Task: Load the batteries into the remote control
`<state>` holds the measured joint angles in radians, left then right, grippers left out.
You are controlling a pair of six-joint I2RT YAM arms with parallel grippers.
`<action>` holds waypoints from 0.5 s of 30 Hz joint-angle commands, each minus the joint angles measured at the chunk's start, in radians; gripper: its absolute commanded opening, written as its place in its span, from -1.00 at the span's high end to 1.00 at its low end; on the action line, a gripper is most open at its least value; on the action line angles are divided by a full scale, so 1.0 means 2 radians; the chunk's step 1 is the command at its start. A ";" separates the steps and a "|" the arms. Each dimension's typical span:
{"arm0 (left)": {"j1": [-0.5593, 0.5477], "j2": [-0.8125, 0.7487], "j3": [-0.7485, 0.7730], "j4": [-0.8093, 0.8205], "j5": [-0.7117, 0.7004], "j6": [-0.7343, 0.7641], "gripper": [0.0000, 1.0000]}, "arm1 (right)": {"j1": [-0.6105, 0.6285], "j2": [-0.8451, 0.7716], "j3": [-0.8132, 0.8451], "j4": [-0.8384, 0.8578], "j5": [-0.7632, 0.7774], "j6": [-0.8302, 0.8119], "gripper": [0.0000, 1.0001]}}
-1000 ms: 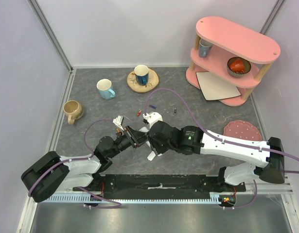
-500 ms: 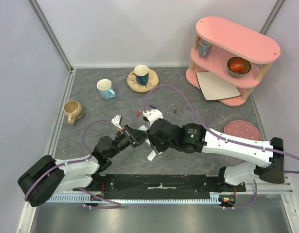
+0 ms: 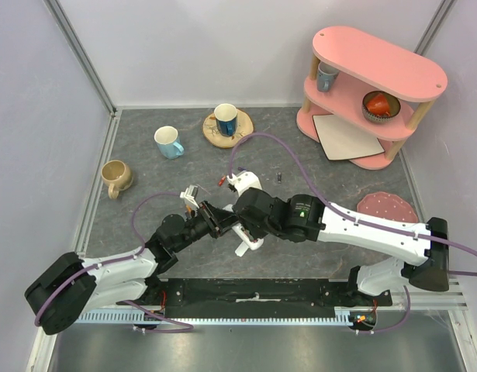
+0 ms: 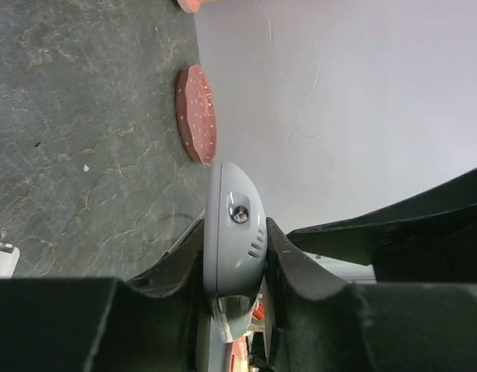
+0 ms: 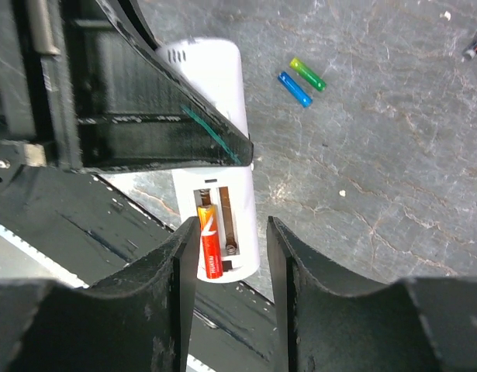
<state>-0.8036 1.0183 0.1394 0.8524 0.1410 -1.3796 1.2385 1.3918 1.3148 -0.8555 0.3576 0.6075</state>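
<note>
**Left gripper** [image 4: 234, 232]: clamped tight on the remote control [image 5: 215, 70], with one finger [image 4: 300, 279] pressed to each flat face. It holds the remote above the table [image 3: 145, 205], near the middle front, with the open battery bay facing the right gripper.

**Right gripper** [image 5: 230, 232]: part open, with nothing held. Its fingers stand over the bay end of the remote. Whether they touch it cannot be told.

**Battery bay:** one red-and-orange battery [image 5: 209, 242] sits in a slot. The slot beside it shows its metal contact.

**Loose batteries on the table:**
- A blue battery [image 5: 295, 89] and a green battery [image 5: 308, 74] lie side by side near the remote.
- A red battery [image 3: 222, 180] and a dark battery [image 3: 279, 177] lie beyond the grippers.

**Farther out:**
- Left: blue mug [image 3: 169, 142] and tan mug [image 3: 115, 177].
- Rear: cup [image 3: 226, 118] on a wooden coaster [image 3: 242, 132].
- Right: pink mat [image 3: 387, 208].
- Rear right: pink shelf [image 3: 378, 58].
</note>
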 commanded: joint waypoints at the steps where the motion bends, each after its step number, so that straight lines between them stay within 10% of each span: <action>1: -0.002 0.005 0.013 0.021 0.005 -0.015 0.96 | -0.001 -0.003 0.044 0.014 0.016 -0.007 0.04; 15: 0.008 0.058 -0.025 0.180 0.036 -0.070 0.96 | -0.023 -0.267 -0.218 0.223 -0.026 0.029 -0.39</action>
<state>-0.7956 1.0863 0.1009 1.0088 0.1604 -1.4326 1.2163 0.9268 0.9508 -0.5659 0.3973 0.6422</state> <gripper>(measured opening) 0.321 0.667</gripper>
